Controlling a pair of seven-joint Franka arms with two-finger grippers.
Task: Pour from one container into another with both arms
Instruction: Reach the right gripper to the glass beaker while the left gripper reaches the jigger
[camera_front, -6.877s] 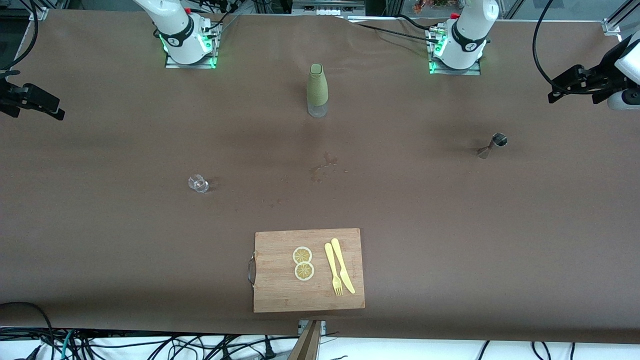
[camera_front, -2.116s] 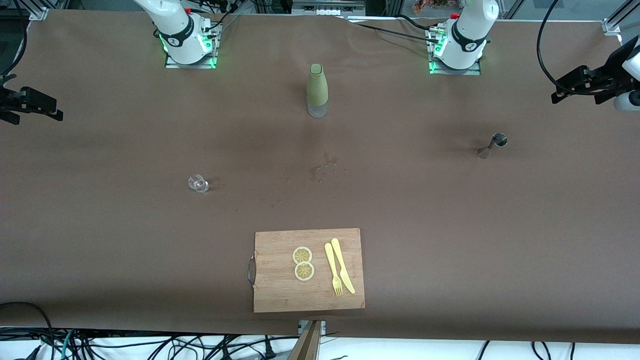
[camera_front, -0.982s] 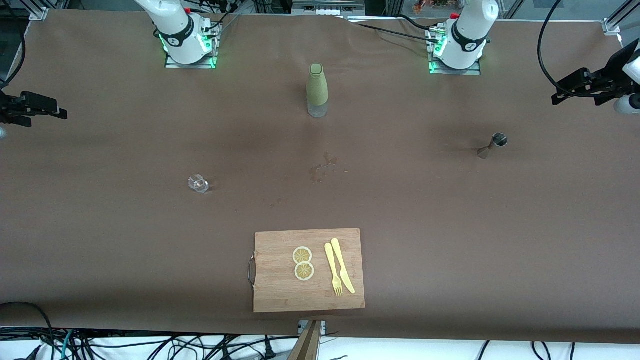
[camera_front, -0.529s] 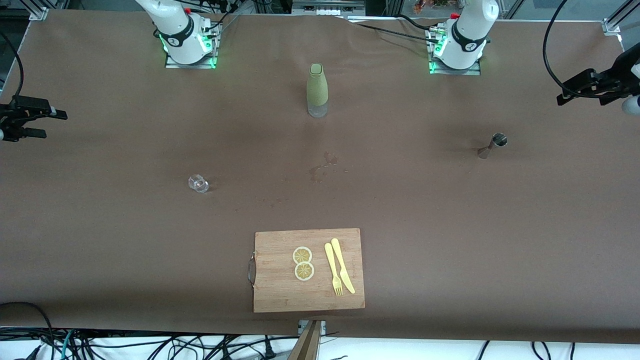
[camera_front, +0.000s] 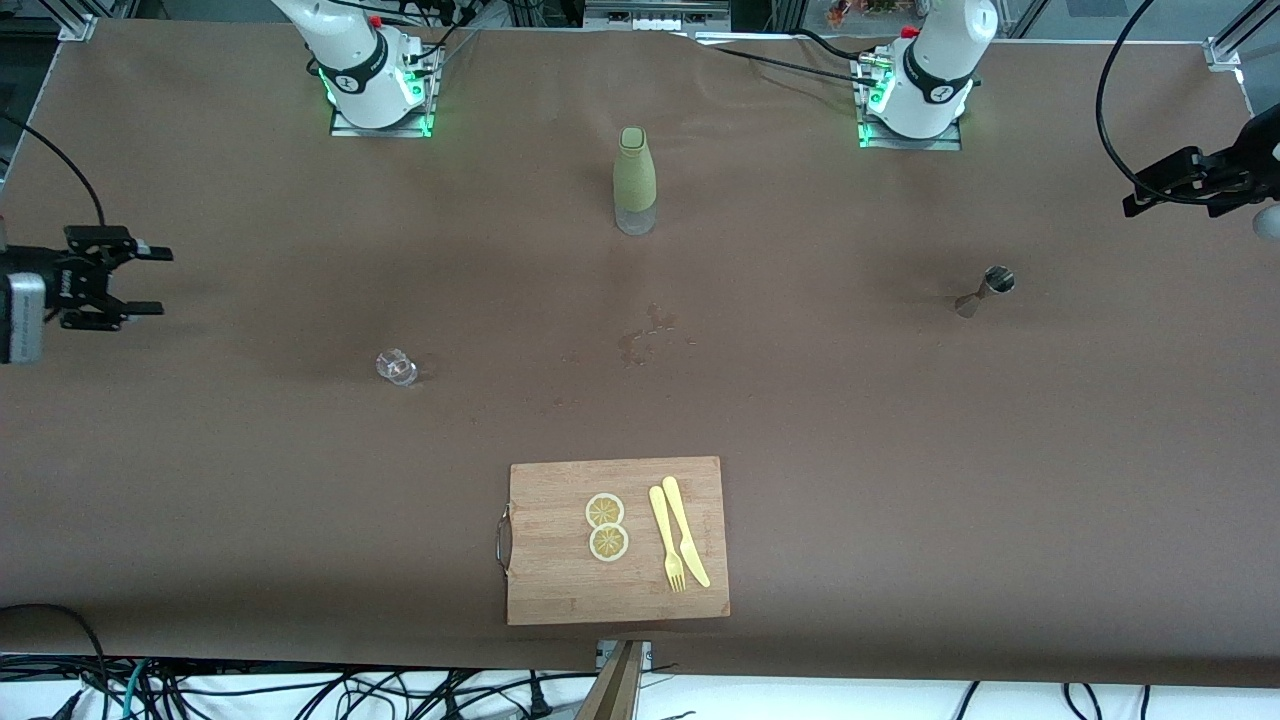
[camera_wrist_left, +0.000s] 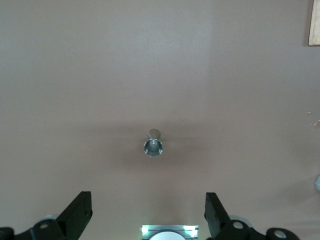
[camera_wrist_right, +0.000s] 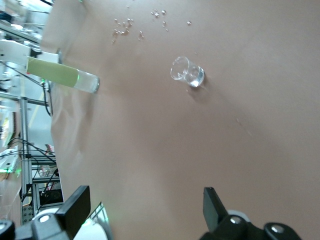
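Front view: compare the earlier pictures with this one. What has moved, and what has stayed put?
The right gripper has swung in over the table's right-arm end, jaws open, turned toward the glass. The left gripper has drifted outward at the left-arm end, open, empty. Nothing was taken hold of. The bottle, metal jigger and cutting board stayed where they were.

Table (camera_front: 900, 480) is covered edge to edge by brown cloth. Tangled black cables (camera_front: 250, 690) are seen on white floor along its near edge. Metal frame shelving (camera_wrist_right: 30, 165) is visible at the side.
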